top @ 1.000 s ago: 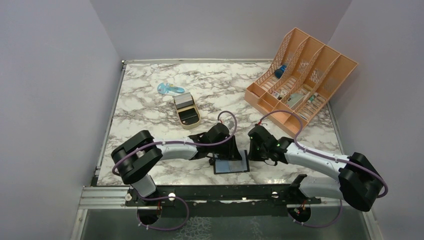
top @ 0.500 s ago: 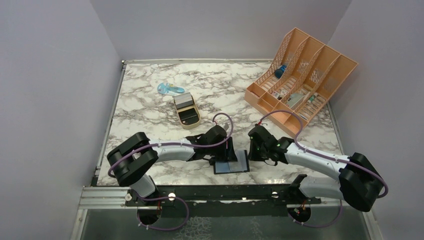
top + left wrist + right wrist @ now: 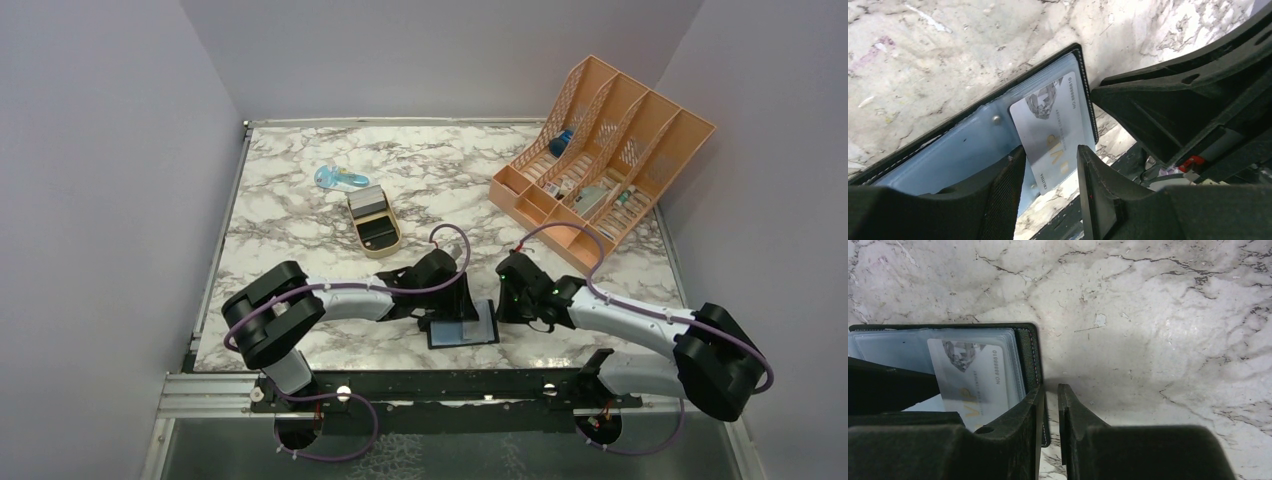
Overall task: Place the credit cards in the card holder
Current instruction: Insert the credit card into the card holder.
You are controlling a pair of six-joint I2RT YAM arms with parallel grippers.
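The card holder (image 3: 462, 328) lies open near the table's front edge, blue-grey inside (image 3: 963, 150) with a black cover (image 3: 1029, 350). One pale credit card (image 3: 1053, 130) marked VIP sits partly in its right-hand slot, and its near end sticks out past the holder's edge. The same credit card (image 3: 980, 380) shows under clear plastic in the right wrist view. My left gripper (image 3: 1050, 149) is open and straddles the card's free end from above (image 3: 458, 300). My right gripper (image 3: 1051, 386) is shut to a thin slit at the holder's right edge (image 3: 503, 303), with nothing between its tips.
A gold tin (image 3: 374, 222) with a grey lid stands mid-table, and a blue object (image 3: 340, 179) lies behind it. A peach desk organizer (image 3: 600, 150) fills the back right. The metal front rail (image 3: 420, 385) runs just below the holder.
The left arm shifted slightly left and came back, and its jaws now stand wider. The holder and the right arm stay where they were.
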